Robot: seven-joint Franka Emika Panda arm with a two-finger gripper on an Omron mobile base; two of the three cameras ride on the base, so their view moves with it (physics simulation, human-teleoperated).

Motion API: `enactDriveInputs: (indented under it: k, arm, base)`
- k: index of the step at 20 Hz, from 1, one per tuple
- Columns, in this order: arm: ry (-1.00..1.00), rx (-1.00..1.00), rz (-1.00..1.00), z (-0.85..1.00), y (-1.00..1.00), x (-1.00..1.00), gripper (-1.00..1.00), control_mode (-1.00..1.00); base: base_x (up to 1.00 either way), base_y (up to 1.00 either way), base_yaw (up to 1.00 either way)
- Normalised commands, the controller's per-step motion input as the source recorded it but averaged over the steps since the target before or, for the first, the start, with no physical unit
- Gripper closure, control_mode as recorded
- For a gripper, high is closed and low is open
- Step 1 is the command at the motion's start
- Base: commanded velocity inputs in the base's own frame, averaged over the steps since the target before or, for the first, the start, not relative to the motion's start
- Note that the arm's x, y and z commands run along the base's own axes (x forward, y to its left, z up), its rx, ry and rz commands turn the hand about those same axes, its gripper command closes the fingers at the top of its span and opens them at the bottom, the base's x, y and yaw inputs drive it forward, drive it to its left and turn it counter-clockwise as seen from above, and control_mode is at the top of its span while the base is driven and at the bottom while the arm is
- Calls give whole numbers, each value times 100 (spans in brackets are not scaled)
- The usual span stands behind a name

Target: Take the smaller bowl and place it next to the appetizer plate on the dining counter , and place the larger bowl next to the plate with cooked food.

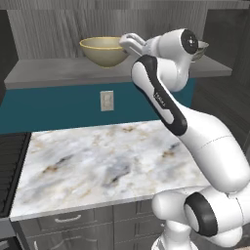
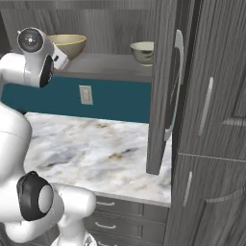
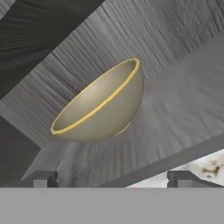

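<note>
A white-grey marble counter over grey drawers (image 1: 107, 161) is lying nearest, below the raised white arm. The two-finger gripper (image 3: 113, 178) is hanging unclenched, its light-grey tips spread wide and grasping nothing, probably so the jaws can straddle a rim. Just beyond it, apart from the tips, the wide yellowish-tan bowl with a golden rim (image 3: 103, 105) is resting upright on the grey shelf (image 1: 58, 73). Farther along that shelf, the small off-white bowl (image 2: 143, 52) is sitting, seemingly untouched.

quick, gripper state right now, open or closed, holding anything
Gripper: open, holding nothing, fingertips spread wide and aimed at the larger bowl on the shelf.
</note>
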Motion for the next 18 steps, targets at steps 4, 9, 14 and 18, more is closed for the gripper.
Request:
enactDriveInputs:
  k: [4, 9, 14, 18]
  arm:
    - [5, 0, 0, 7, 12, 33, -100, -100]
    - [7, 0, -1, 7, 11, 39, -100, -100]
    - [9, 0, -2, 0, 14, 38, -100, -100]
    - [9, 0, -4, 0, 11, 33, -100, -100]
  base:
    - [0, 0, 0]
    - [0, 0, 0]
    - [0, 0, 0]
    - [0, 0, 0]
